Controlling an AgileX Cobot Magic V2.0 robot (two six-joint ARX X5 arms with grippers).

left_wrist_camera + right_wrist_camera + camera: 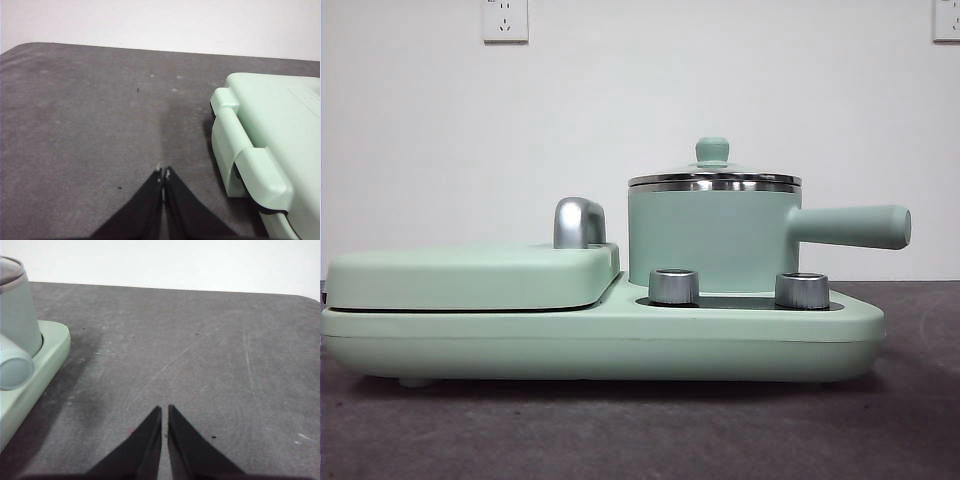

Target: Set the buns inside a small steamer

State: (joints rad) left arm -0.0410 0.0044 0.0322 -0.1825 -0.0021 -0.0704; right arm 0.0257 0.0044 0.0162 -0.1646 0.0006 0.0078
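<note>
The small steamer [712, 236], a mint green pot with a steel rim, a side handle and a glass lid with a green knob, stands with its lid on at the right of the mint green cooker base [600, 330]. It also shows in the right wrist view [17, 320]. No buns show in any view. My left gripper [163, 173] is shut and empty over the grey table, beside the griddle end of the cooker. My right gripper [165, 410] is shut and empty over the grey table, off the steamer's handle side. Neither gripper shows in the front view.
A flat mint green griddle lid [470, 272] with a chrome handle [578, 222] covers the cooker's left half; it also shows in the left wrist view [280, 145]. Two chrome knobs [673, 286] sit in front of the steamer. The grey table [640, 430] runs to a white wall.
</note>
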